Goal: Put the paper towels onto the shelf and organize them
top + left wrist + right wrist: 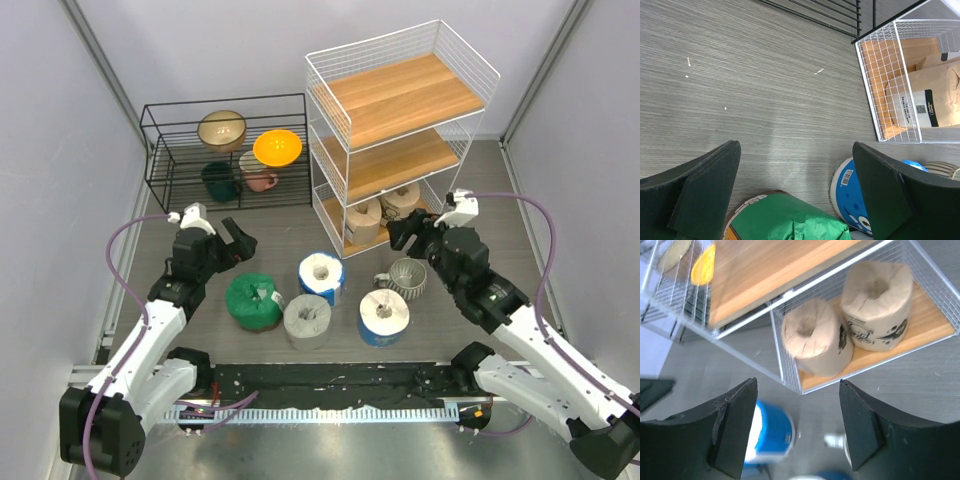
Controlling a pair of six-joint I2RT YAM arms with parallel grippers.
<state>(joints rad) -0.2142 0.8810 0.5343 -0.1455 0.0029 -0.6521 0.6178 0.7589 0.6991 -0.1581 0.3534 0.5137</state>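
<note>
The white wire shelf (400, 130) with three wooden boards stands at the back right. Two tan rolls (383, 210) stand on its bottom board, also in the right wrist view (850, 335). On the table stand a green roll (253, 300), a grey roll (307, 320) and two blue-wrapped white rolls (322, 277) (383, 317). My left gripper (238, 241) is open and empty, above the table just behind the green roll (790, 220). My right gripper (412, 234) is open and empty, in front of the shelf's bottom tier.
A ribbed grey-white mug (406, 278) sits right of the rolls, under my right arm. A low black wire rack (225, 150) with bowls and mugs stands at the back left. Grey walls close in both sides.
</note>
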